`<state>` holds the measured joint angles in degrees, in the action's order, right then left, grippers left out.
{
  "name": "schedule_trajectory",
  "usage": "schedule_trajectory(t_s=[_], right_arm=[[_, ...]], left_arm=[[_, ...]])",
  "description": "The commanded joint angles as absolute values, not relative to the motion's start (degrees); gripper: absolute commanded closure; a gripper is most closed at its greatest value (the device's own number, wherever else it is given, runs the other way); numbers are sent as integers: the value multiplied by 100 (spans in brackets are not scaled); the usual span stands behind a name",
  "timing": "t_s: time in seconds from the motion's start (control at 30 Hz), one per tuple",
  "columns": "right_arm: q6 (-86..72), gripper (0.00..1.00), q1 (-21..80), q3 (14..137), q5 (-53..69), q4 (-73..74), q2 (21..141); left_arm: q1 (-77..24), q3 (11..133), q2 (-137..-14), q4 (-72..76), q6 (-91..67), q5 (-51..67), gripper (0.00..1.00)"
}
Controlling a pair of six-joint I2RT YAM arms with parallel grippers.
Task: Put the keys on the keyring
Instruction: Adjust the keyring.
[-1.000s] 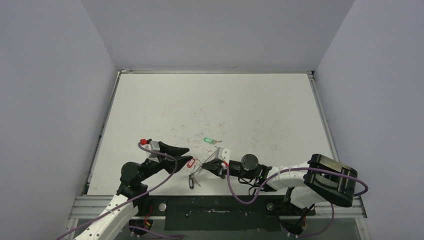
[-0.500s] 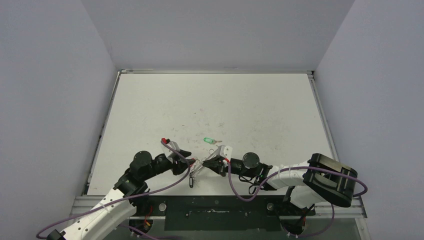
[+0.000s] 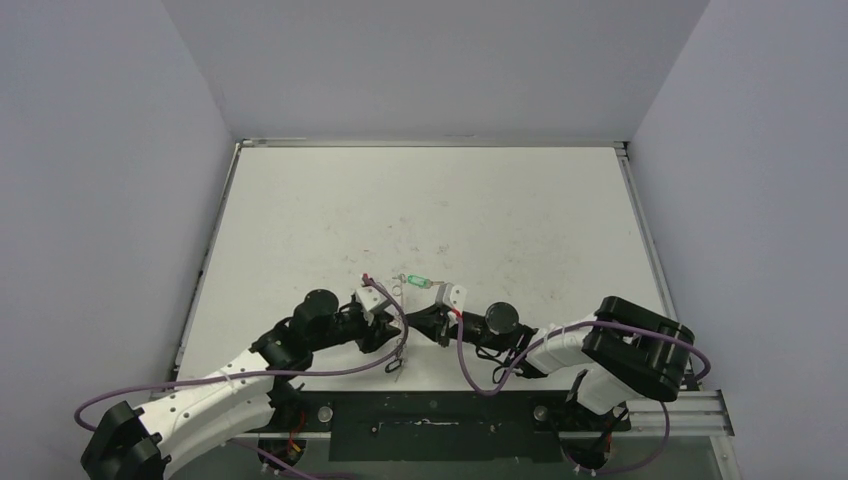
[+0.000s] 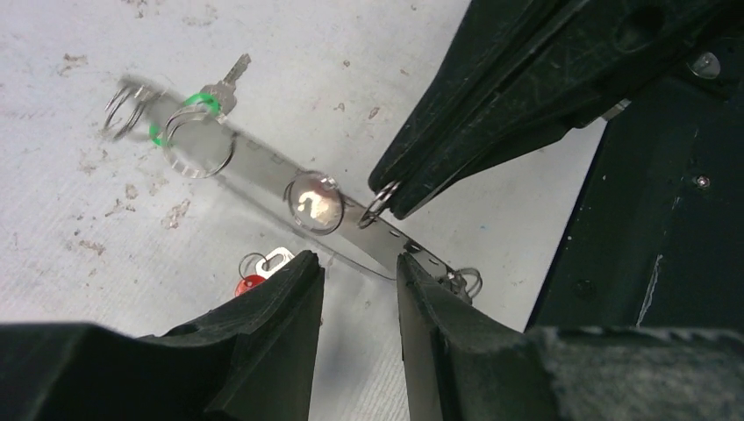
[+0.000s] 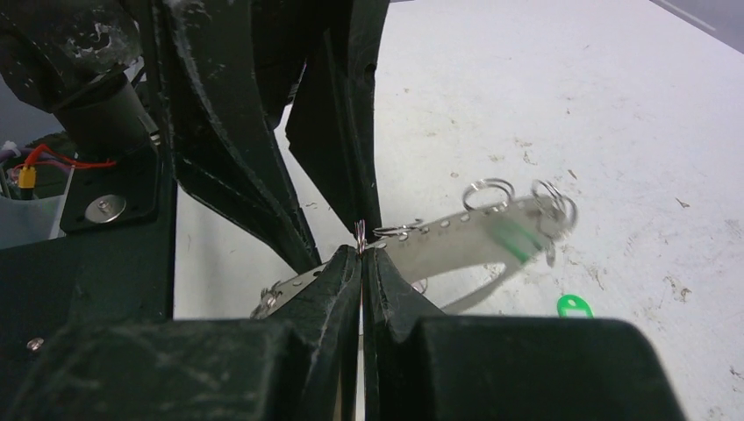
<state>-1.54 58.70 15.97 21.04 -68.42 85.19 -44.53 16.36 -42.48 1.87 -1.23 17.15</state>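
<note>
From above, the left arm has stretched low toward the centre since a second ago. This brings the left gripper (image 3: 388, 325) rightward, nearly tip to tip with the right gripper (image 3: 422, 318) over the white counter (image 3: 520, 220). The silver key with the green plastic tag (image 3: 418, 282) lies just beyond them.

Left wrist view: the left fingers (image 4: 281, 298) stand narrowly apart, gripping nothing, just short of the keyring (image 4: 263, 180). It is a thin grey perforated metal band fringed with small rings, hanging above the silver key with the red plastic tag (image 4: 254, 279).

Right wrist view: the right fingers (image 5: 338, 285) are pressed together on one small ring of the band.
</note>
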Motion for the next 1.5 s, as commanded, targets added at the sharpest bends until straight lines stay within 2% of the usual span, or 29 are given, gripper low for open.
schedule_trajectory(t_s=[0.0, 0.23, 0.5, 0.63, 0.73, 0.87, 1.13, 1.47], right_arm=[[-366, 100, 5784, 1731, 2235, -7619, 8773], [-416, 100, 5770, 1749, 2350, -7623, 8873], [-427, 100, 5772, 1711, 2561, -7740, 8893], [-439, 100, 5751, 1665, 2604, -7840, 8893], [-461, 100, 5744, 1700, 2656, -7848, 8903], [-506, 100, 5735, 1731, 2709, -7936, 8963], [-587, 100, 5727, 1705, 2753, -8062, 9004], [-598, 100, 5718, 1764, 2787, -7962, 8982]], left_arm=[[-4569, 1427, -4112, 1422, -205, 1799, 65], [-4574, 844, -3557, 2263, -225, 1760, 64], [-4575, 586, -3229, 2354, -190, 1608, 72], [-4579, 668, -3087, 2096, -29, 1605, 64], [-4575, 691, -3044, 1966, 338, 1713, 63], [-4579, 625, -3073, 2063, 505, 1776, 68], [-4571, 503, -3192, 2376, 660, 1973, 84], [-4572, 531, -3528, 2574, 798, 2255, 82]])
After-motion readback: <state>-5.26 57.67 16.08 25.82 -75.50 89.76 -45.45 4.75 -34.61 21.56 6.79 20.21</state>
